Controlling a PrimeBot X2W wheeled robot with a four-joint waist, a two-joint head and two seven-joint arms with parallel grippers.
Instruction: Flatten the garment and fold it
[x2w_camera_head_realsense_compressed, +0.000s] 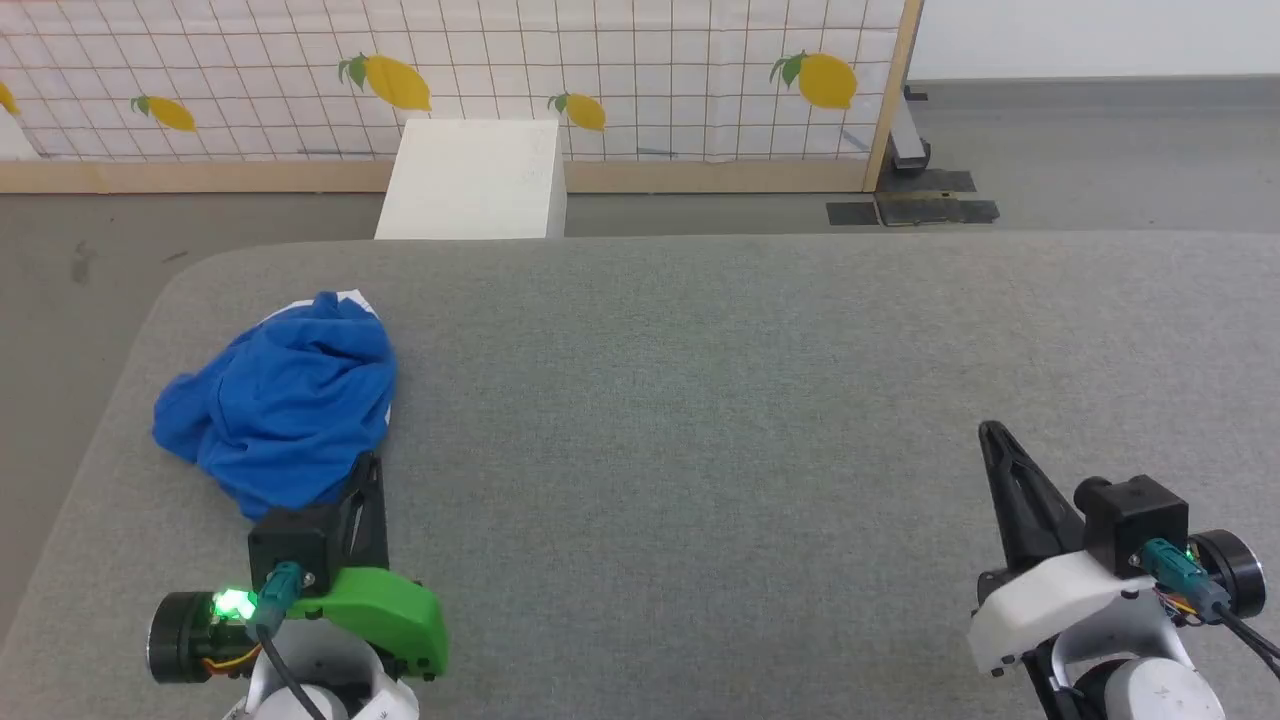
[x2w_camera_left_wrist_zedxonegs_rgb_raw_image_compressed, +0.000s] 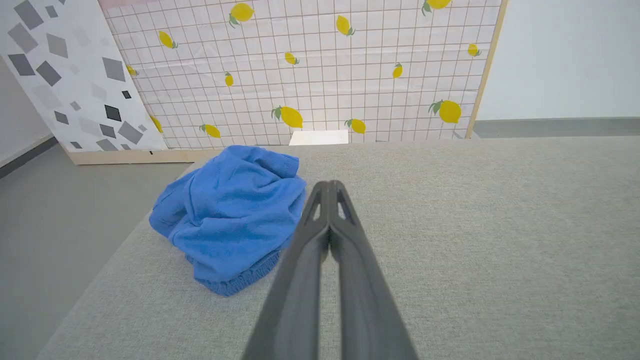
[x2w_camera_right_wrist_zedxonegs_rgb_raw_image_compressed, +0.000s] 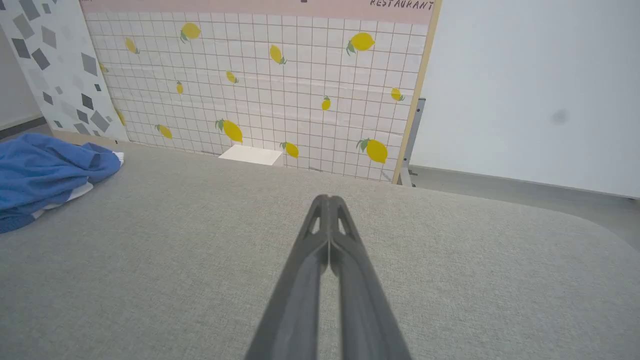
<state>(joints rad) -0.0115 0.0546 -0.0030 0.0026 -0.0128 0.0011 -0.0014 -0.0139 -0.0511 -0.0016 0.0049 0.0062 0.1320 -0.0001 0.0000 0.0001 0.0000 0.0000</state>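
Grey cloth covered the broad padded surface, with a lemon-print panel and a white box standing beyond its far edge. The garment lay in a crumpled blue heap near the left edge of the surface, well left of the middle, so nothing was flattened yet and the folding looked not yet begun.

The left gripper had its fingers pressed together, holding nothing, its tip just at the heap's near right edge. That looked like a ready stance for a first pick at the fabric. In the left wrist view the closed gripper ran just beside the heap's right flank, and whether it touched the cloth could not be told. The right gripper was likewise closed and empty, over bare cloth at the near right and well apart from the garment. It probably waited there because the heap was out on the other side.

Much of the garment was hidden in its own folds. A sliver of white peeked out at the far side, and a gathered band showed at the near edge in the left wrist view. No print or tag could be made out, and which part was leg or waist was hard to tell. In the right wrist view the heap was cut off by the left border
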